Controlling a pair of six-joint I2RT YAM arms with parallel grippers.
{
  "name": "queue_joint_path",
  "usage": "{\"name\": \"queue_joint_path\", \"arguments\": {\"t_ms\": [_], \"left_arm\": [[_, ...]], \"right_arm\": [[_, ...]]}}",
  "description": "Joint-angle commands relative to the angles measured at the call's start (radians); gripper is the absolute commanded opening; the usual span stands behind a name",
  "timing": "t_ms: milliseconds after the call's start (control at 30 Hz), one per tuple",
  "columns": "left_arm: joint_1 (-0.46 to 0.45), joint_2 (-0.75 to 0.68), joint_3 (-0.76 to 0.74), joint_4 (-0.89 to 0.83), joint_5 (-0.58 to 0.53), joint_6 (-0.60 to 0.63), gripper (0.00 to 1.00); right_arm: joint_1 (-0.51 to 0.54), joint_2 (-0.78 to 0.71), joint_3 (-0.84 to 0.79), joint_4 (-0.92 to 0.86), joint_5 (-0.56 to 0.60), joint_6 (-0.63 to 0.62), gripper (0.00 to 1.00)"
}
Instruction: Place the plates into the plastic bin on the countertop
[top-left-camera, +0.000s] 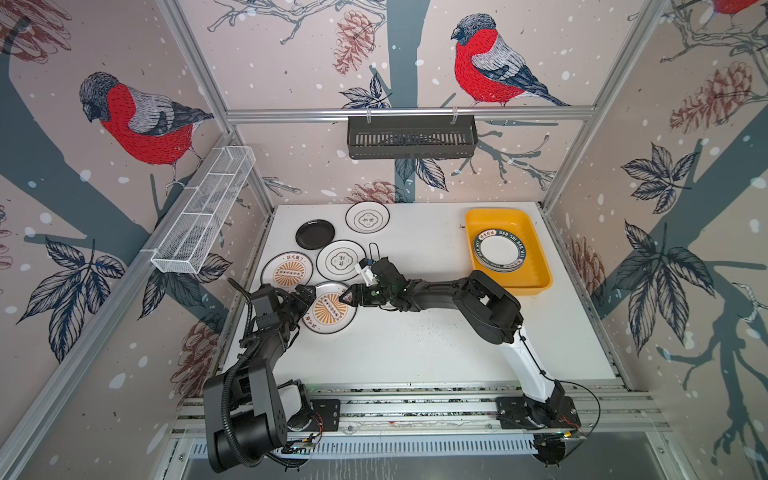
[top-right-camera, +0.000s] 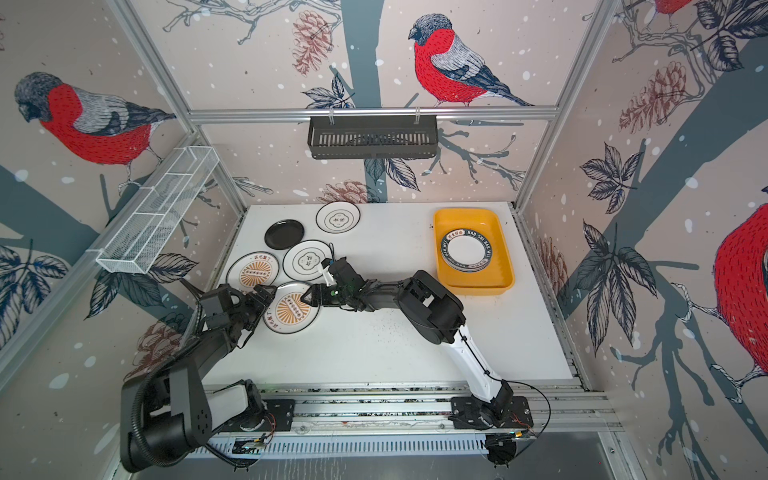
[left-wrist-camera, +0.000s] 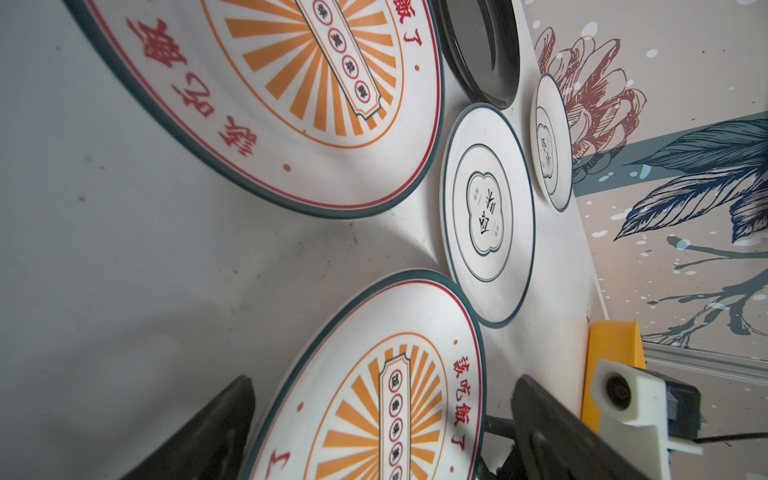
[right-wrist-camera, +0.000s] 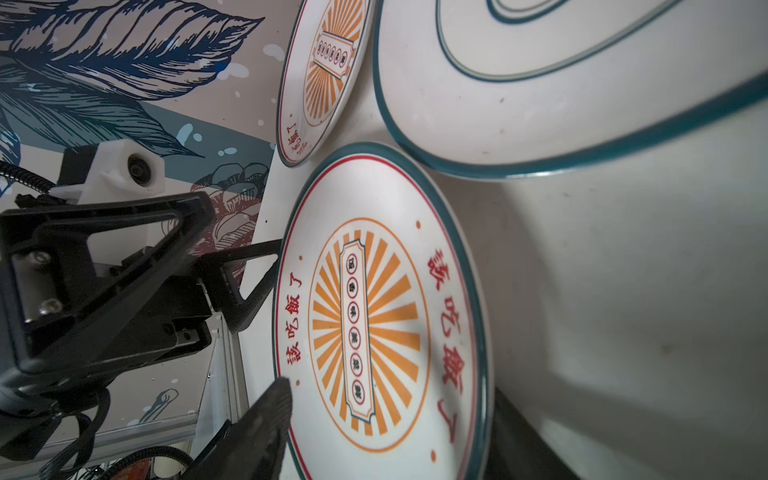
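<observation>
Sunburst plate (top-left-camera: 330, 309): left claw (top-left-camera: 306, 296) spread wide at 1 rim, right claw (top-left-camera: 347, 297) opposite, grip unclear; open countertop (top-left-camera: 415, 353) beside.

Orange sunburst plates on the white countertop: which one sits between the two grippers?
The front round white sunburst plate: left gripper at one rim, right gripper opposite. The other sunburst plate lies farther back.

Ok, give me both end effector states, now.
Left end effector: open, at the near sunburst plate's edge.
Right end effector: astride that plate's rim; grip cannot be told.
</observation>
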Motion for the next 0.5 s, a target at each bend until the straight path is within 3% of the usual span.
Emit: {"name": "queue_joint_path", "arguments": {"t_ms": [0,467], "left_arm": [[-0.001,-0.012,0.002,0.037,0.010,-0.010,0.96],[-0.002,-0.022,-0.001,0.013,0.000,-0.011,0.96]], "right_arm": [[-0.007,-0.008,-0.029,-0.065,0.021,0.025,0.63],[-0.019,-0.047,-0.091,-0.075,0.013,0.014,0.11]]}}
